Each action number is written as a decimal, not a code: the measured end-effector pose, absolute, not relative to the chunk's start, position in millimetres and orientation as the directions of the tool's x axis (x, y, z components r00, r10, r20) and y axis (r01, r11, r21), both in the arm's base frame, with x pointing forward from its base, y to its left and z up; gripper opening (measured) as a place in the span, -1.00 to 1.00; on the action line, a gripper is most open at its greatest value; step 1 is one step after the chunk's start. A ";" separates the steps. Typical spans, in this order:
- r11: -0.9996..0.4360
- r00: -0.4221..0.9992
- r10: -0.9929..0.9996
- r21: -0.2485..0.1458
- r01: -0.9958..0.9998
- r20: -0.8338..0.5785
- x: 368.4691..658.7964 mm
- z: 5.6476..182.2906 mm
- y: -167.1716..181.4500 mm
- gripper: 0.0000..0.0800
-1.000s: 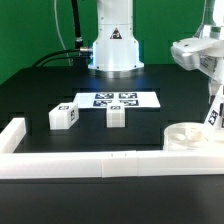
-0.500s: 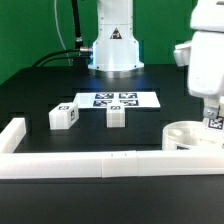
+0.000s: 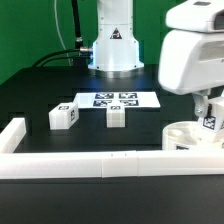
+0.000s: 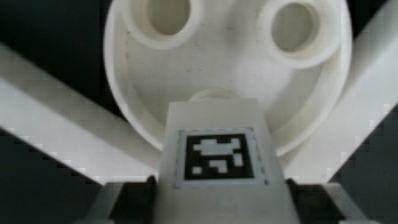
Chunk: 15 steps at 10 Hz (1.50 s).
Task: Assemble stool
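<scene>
The round white seat disc (image 3: 183, 136) lies at the exterior view's right, against the white rail. In the wrist view the seat disc (image 4: 222, 70) shows two socket holes at its far side. My gripper (image 3: 207, 110) is shut on a white tagged leg (image 3: 211, 123) and holds it upright over the disc's right part. In the wrist view the leg (image 4: 217, 150) sits between my fingers (image 4: 135, 203), its tag facing the camera; my gripper (image 4: 217, 206) is closed on its sides. Two more legs (image 3: 63, 116) (image 3: 116, 115) lie on the black table.
The marker board (image 3: 115, 99) lies behind the two loose legs. The long white rail (image 3: 80, 164) runs along the front and turns up at the left. The robot base (image 3: 113, 45) stands at the back. Rail pieces (image 4: 45, 105) flank the disc in the wrist view.
The arm's head has swung leftward in the exterior view and looms larger. The held leg has stayed at about the same height over the seat disc. The loose legs have not moved.
</scene>
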<state>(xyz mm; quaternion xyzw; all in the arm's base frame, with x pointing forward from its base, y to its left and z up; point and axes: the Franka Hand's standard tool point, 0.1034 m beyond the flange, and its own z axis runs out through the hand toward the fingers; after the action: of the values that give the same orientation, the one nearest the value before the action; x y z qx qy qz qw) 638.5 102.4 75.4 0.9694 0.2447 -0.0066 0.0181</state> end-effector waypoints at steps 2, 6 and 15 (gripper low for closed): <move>-0.984 0.984 0.180 -0.005 0.180 -0.009 638.5 74.4 101.6 -0.15; -0.986 0.988 -0.157 -0.065 -0.156 0.002 639.7 73.5 102.9 -0.15; -0.428 0.432 -0.897 -0.055 -0.902 -0.094 636.9 71.8 113.5 -0.15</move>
<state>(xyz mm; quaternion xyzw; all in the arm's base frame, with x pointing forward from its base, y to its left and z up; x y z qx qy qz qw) 636.9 113.5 71.8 0.8447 -0.5325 -0.0250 -0.0485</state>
